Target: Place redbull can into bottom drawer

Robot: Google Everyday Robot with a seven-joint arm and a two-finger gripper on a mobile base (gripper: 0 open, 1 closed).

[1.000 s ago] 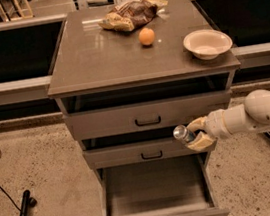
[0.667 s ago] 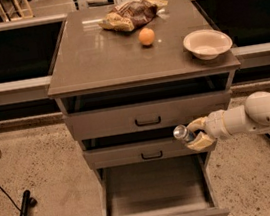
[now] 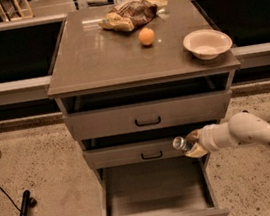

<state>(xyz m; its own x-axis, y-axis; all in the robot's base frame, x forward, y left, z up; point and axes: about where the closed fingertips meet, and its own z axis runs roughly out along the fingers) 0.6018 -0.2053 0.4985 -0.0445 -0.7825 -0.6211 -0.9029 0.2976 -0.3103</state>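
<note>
1. Silver-ended redbull can (image 3: 180, 143) sits pinched in the hand (image 3: 193, 145), in front of the middle drawer's (image 3: 132, 154) right end.
2. The bottom drawer (image 3: 155, 190) is pulled out below it; the can hangs over its far right corner.
3. The surface (image 3: 97, 60) carries 1 orange fruit (image 3: 146, 36), 1 bowl (image 3: 207, 43) and 1 bag (image 3: 128, 14).

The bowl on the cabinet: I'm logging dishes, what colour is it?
Cream-white bowl in the camera view; the gripper holds the redbull can beside the middle drawer.

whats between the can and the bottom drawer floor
Nothing, just air, per the camera view; the tool holds the can over the drawer, near its right rear.
</note>
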